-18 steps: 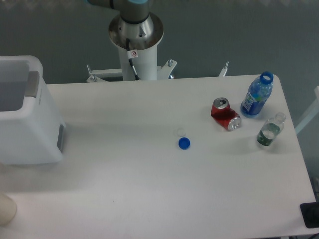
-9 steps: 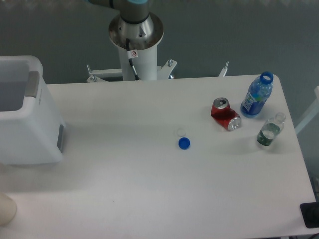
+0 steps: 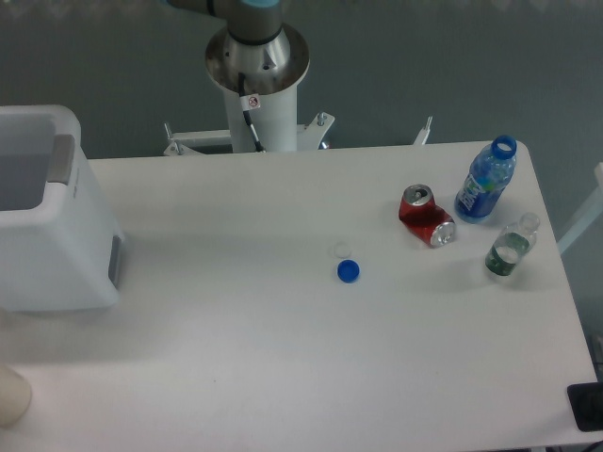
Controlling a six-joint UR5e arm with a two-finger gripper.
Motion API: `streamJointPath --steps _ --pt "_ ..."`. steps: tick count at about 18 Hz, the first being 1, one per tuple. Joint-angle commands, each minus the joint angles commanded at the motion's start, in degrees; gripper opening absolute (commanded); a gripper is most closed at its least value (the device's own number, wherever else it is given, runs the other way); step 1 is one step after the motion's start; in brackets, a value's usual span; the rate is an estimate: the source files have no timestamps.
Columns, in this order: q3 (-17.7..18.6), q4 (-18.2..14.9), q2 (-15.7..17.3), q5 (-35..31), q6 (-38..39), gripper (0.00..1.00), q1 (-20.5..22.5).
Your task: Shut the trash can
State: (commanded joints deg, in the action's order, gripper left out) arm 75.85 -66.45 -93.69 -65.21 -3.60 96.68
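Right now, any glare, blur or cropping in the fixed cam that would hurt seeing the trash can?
Fixed camera: soft, even light, faint shadows, no hard glare. The image is slightly soft overall. The white trash can blends with the white table and is cropped by the left edge. The pincer is out of frame.

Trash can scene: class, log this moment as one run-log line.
trash can: open, table's left edge | gripper: out of view | soda can: lying right | lid: not closed

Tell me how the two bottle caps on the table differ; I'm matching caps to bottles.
The blue cap is opaque, vivid and easy to spot; the clear cap is see-through and nearly lost against the white table. The blue cap looks slightly larger and lies nearer the camera. Both lie loose mid-table, close together.
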Motion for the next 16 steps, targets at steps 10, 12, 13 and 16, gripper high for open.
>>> streamJointPath --steps 10,12,13,16 --pt "1.58 -0.09 1.58 -0.44 -0.26 0.0 0.53" --pt "2.02 -0.18 1.93 -0.44 -0.26 0.0 0.7" --pt "2.28 -0.18 2.2 -0.44 -0.35 0.0 1.23" --pt "2.9 -0.26 2.73 -0.44 -0.88 0.0 1.76"
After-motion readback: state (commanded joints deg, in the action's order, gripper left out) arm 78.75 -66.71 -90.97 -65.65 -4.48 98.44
